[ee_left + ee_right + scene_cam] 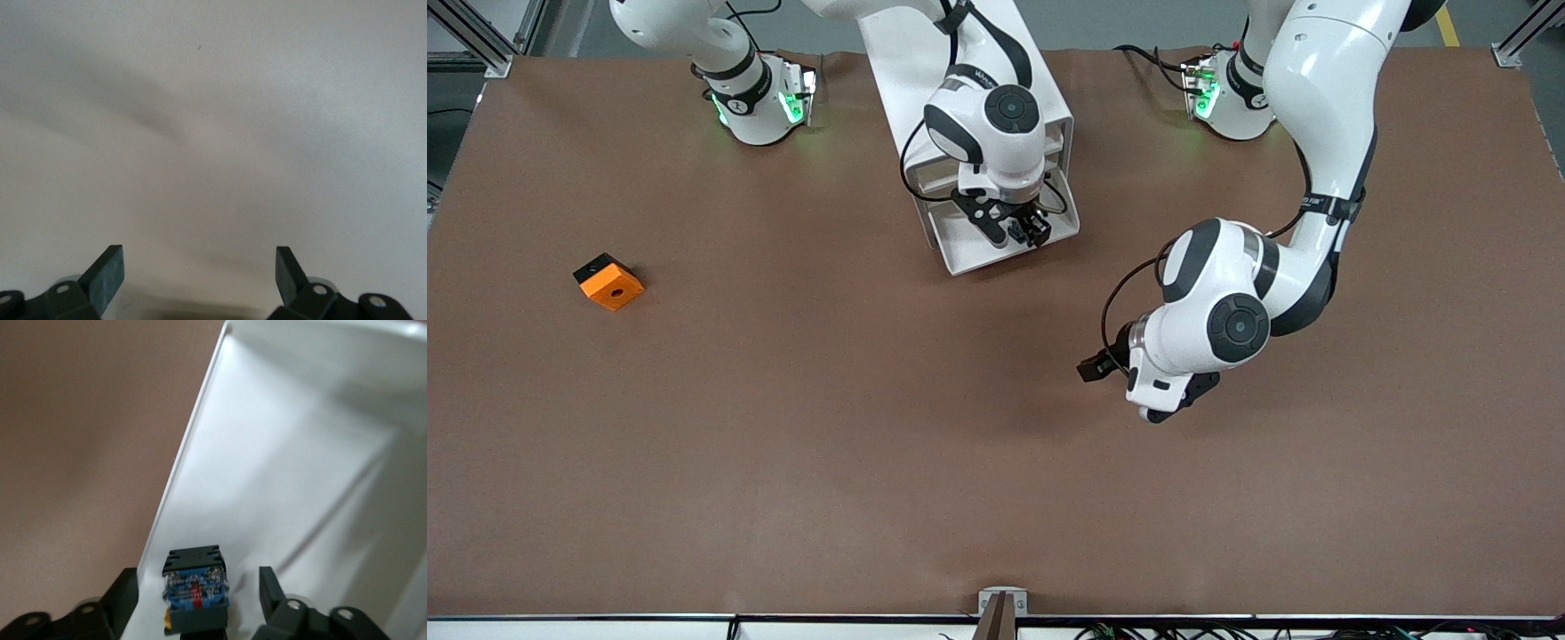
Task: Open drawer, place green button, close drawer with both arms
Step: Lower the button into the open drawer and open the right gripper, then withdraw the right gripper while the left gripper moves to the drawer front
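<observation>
Upper centre of the front view: right gripper (1021,228) spread over the pulled-out drawer (969,249), button (195,587) lying between its fingers (apparently released, contact unclear). Lower right: left gripper (1138,387) spread, waiting, farther off.

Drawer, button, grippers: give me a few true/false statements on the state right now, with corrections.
1. The drawer is pulled out of the cabinet. True.
2. The right gripper is shut on the button. False: it is open over the drawer, with a gap on each side of the button, which appears to lie in the drawer near its side wall.
3. The left gripper is open over the bare table. True.
4. The orange cube lies in the drawer. False: it sits on the table toward the right arm's end, well apart from the cabinet.
</observation>
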Tool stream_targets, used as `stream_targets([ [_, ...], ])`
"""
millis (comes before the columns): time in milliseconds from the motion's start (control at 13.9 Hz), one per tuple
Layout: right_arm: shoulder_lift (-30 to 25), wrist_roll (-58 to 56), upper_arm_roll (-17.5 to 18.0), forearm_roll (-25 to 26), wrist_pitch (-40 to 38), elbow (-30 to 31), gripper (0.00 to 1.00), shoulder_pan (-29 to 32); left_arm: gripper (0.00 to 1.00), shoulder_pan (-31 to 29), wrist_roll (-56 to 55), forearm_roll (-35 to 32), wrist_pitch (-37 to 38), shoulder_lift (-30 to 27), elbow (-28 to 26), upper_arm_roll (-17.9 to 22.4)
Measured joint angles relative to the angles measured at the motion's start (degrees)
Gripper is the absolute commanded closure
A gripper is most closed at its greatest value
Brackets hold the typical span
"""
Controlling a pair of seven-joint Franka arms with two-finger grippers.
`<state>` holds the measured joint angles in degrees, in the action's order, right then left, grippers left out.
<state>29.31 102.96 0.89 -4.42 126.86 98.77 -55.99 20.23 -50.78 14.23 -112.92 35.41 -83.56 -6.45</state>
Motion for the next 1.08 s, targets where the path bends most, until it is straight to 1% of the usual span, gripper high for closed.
stream_targets([
  [143,-0.13,-2.83,-0.32,-0.04,-10.69,-6.98,0.00,1.35,0.00,0.01,0.00,0.00,-0.02,0.00,-0.10,0.00],
  [287,-0.74,-7.44,-0.47,-0.12,-20.72,-13.95,0.00,4.05,0.00,0.02,0.00,0.00,-0.03,0.00,-0.18,0.00],
  [430,-2.37,-13.96,-0.56,-0.47,-27.49,-17.39,0.00,7.55,0.00,0.10,0.00,0.00,-0.04,0.00,-0.24,-0.01],
  [645,-5.97,-23.82,-0.69,-1.38,-34.58,-18.24,0.00,13.33,0.00,0.75,0.00,0.00,-0.11,0.00,-0.30,-0.02],
  [860,-10.18,-34.97,-0.89,-1.98,-40.74,-18.50,0.00,20.16,0.00,2.95,0.00,-0.06,-0.41,0.00,-0.68,-0.06],
  [932,-11.66,-39.23,-0.96,-2.07,-42.73,-18.64,0.00,22.82,0.00,3.99,-0.03,-0.47,-1.12,0.00,-1.17,-0.06],
  [1075,-14.46,-48.16,-1.12,-2.15,-46.29,-18.71,0.00,28.16,0.00,6.48,-1.01,-2.55,-4.81,-0.12,-3.57,-0.12],
])
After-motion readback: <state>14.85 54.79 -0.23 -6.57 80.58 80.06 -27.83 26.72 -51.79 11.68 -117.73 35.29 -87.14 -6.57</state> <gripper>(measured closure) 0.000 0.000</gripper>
